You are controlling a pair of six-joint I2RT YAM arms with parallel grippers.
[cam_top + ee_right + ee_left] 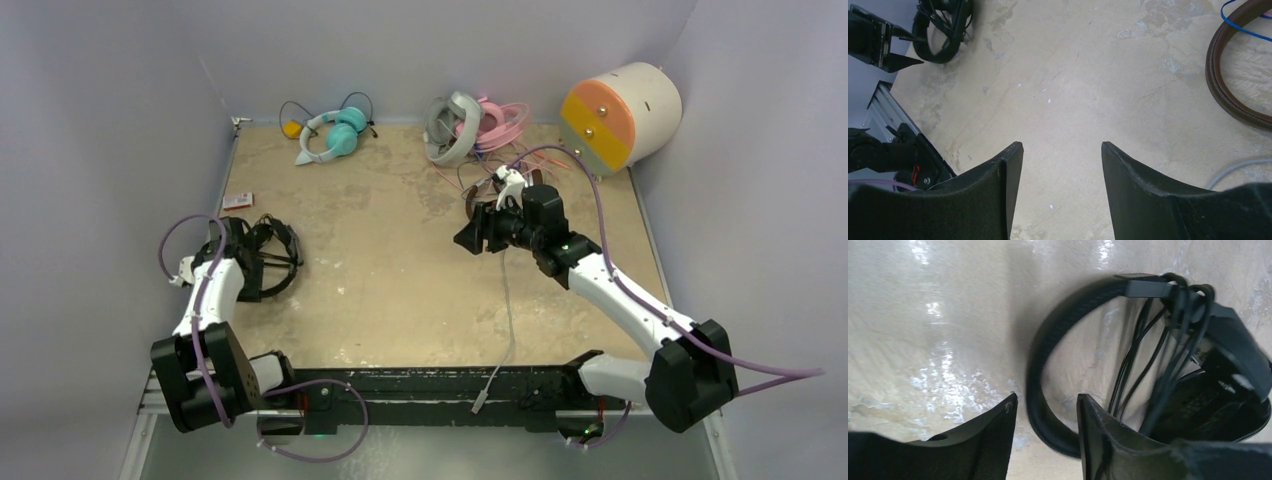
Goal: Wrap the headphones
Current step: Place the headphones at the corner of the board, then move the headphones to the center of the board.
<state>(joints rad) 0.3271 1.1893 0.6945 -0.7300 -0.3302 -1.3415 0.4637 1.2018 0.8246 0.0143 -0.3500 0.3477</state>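
The black headphones (270, 258) lie at the table's left with their thin cable wound in loops across the band (1168, 340). My left gripper (1047, 397) stands open right over them. The black headband (1040, 350) runs through the gap between the fingers, and neither finger presses on it. My right gripper (1062, 145) hangs open over bare table with nothing between its fingers. It is just left of the brown headphones (1218, 85), which in the top view (497, 190) sit partly under that arm. A grey cable (507, 320) trails from there to the front edge.
Teal-and-white headphones (335, 135) lie at the back left. Grey-white (452, 130) and pink (500, 122) pairs lie at the back middle in a tangle of cables. A cream cylinder with an orange-and-yellow face (620, 115) fills the back right corner. Grey walls enclose the table.
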